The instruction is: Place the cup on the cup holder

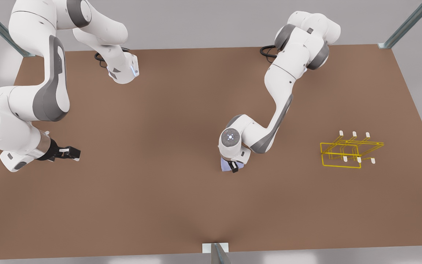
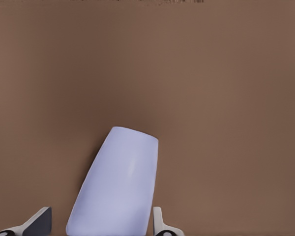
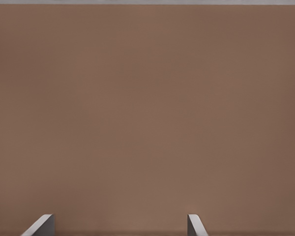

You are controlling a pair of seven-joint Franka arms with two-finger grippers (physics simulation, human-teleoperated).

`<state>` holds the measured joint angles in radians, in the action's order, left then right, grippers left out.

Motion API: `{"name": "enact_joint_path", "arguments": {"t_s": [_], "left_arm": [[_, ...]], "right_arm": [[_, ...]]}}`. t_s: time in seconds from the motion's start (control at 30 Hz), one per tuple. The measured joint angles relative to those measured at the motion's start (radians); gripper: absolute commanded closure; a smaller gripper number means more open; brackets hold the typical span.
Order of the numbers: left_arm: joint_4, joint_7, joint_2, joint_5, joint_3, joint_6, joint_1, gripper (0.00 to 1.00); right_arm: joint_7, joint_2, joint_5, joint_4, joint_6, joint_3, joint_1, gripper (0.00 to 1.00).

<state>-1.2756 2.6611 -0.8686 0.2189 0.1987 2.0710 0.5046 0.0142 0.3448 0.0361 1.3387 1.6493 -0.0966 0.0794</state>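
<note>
Under the left claw point(image 1: 233, 165), the cup point(image 1: 226, 165) half hidden.

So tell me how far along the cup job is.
Done: the left gripper straddles the small lavender-blue cup, fingers open. In hand: closing on it. Left: lifting and carrying it to the yellow wire cup holder, which stands bare. The right gripper waits, open.

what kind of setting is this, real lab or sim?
Likely a simulated tabletop workcell: a plain brown table framed by grey metal struts, with a small lavender-blue tumbler between the left claw fingers and a yellow wire-frame rack set apart.
</note>
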Motion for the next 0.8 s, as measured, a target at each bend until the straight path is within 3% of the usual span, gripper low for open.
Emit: {"name": "enact_joint_path", "arguments": {"t_s": [0.8], "left_arm": [[-0.008,-0.225,-0.052,0.021,-0.003,-0.015,-0.005,0.0]], "right_arm": [[-0.011,0.003,0.0,-0.001,-0.001,0.002,0.003,0.0]]}}
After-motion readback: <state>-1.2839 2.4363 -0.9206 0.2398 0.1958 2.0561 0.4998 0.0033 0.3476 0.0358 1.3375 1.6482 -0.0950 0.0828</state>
